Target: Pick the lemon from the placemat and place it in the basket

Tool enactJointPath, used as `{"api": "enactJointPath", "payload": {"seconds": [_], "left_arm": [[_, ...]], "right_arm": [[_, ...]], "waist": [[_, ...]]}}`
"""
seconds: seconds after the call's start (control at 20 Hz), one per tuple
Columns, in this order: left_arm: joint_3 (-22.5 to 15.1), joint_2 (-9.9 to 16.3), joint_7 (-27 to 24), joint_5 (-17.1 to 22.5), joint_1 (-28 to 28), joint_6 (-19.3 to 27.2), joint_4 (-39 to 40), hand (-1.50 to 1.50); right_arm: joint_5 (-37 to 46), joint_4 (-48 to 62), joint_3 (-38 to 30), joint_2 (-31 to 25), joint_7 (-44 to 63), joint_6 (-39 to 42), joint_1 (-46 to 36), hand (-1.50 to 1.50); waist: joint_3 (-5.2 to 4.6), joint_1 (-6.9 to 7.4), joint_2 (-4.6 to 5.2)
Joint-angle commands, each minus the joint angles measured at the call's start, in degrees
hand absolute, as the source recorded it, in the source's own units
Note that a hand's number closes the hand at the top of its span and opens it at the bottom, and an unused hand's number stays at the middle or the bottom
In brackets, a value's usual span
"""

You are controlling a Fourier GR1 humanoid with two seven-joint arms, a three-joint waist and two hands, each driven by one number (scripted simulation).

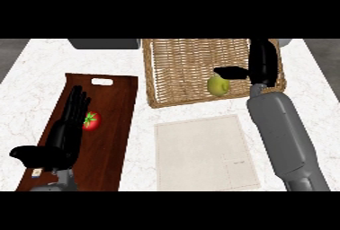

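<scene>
One small yellow-green lemon (pixel 218 85) lies inside the woven wicker basket (pixel 179 67), just left of the black right hand (pixel 260 63), whose thumb and straight fingers stand apart, clear of the beige placemat (pixel 206 152).

lemon (pixel 218 85) in basket (pixel 174 67) (behind placemat (pixel 204 152))

On the counter there is one wicker basket (pixel 179 67), one lemon (pixel 218 86), one pale placemat (pixel 206 152), one dark wooden cutting board (pixel 109 134), and one tomato (pixel 91 121). Two black hands show: the left hand (pixel 69 121) and the right hand (pixel 259 63).
</scene>
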Motion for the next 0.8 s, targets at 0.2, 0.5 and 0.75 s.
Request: {"api": "enactJointPath", "payload": {"seconds": [0.2, 0.5, 0.75], "left_arm": [[-0.6, -0.2, -1.3, -0.5, 2.4, -0.2, -1.2, 0.00], [1.1, 0.1, -4.3, 1.2, 2.3, -1.4, 2.0, 0.00], [-1.2, -0.1, 4.0, 0.1, 0.8, 0.2, -5.6, 0.00]], "right_arm": [[-7.2, -11.9, -7.4, -4.7, 2.4, 1.2, 7.3, -1.50], [-16.7, -20.1, -11.9, -12.1, -0.7, 11.5, 11.5, -1.50], [-27.0, -23.2, -15.8, -14.2, -3.4, 19.4, 14.4, -1.50]], "waist": [[0.03, -0.51, -0.12], [0.00, -0.23, 0.05], [0.04, -0.13, -0.04]]}}
